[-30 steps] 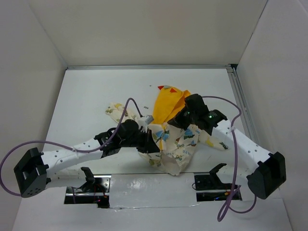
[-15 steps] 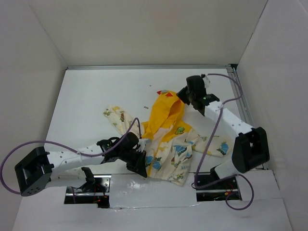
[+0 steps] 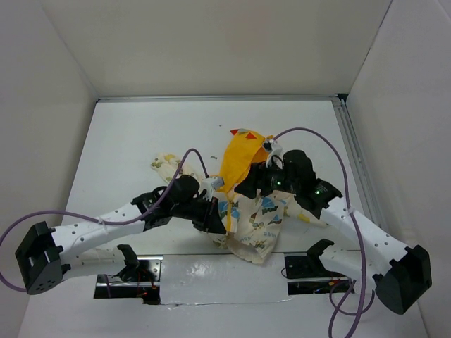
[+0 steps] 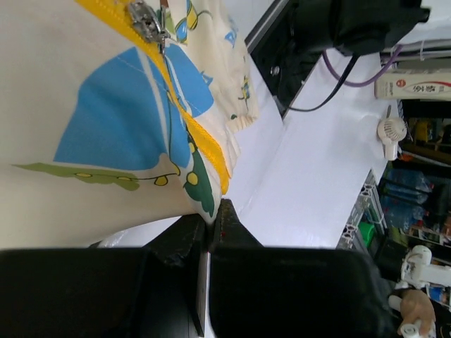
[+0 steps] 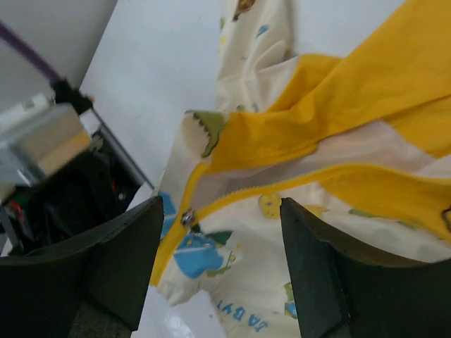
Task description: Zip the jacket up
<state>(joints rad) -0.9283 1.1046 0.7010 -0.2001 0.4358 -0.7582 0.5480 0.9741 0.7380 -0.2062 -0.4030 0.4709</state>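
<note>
Now, lower left of centre in top view: left hand pressed together, pinching bottom hem corner of jacket. Jacket lies crumpled mid-desk, yellow lining toward top of frame. Zipper slider sits low on yellow tape, near hem. Right of centre: right hand spread over jacket, gripping nothing.

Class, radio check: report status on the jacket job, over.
Left fingers shut on the jacket hem. Right fingers open, over the zipper slider, holding nothing. Jacket unzipped, slider low. No obstruction seen.
</note>
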